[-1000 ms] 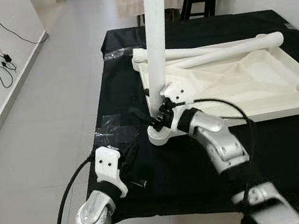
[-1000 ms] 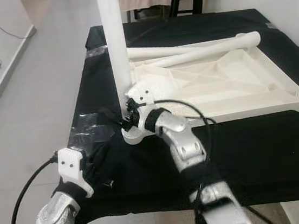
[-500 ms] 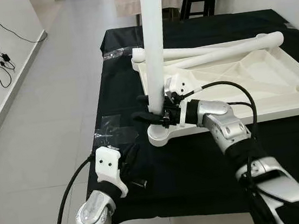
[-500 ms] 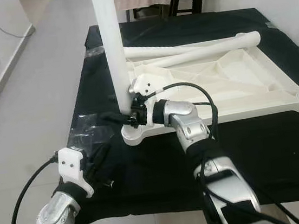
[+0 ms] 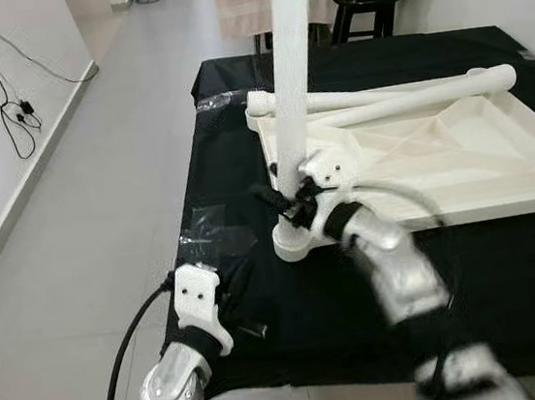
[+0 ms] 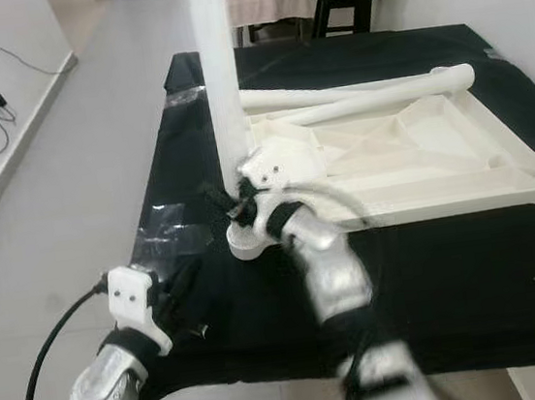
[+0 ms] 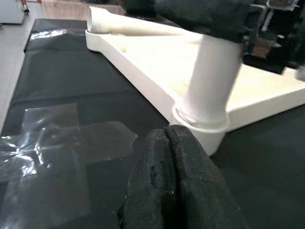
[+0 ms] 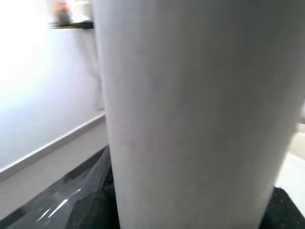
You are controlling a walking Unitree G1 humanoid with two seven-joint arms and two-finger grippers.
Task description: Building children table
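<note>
Right gripper (image 5: pixel 283 206) has swung back low around the upright white table leg (image 5: pixel 290 80) at the upturned tabletop's (image 5: pixel 457 152) near corner socket, fingers clamped on it, so it's still seating it; left gripper (image 7: pixel 177 191) waits pinched closed.

Bright even daylight, motion blur on right arm (image 5: pixel 393 267).

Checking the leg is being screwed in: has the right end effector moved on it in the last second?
Yes. The right end effector, on the leg, stayed low at the socket and turned a little around it.
</note>
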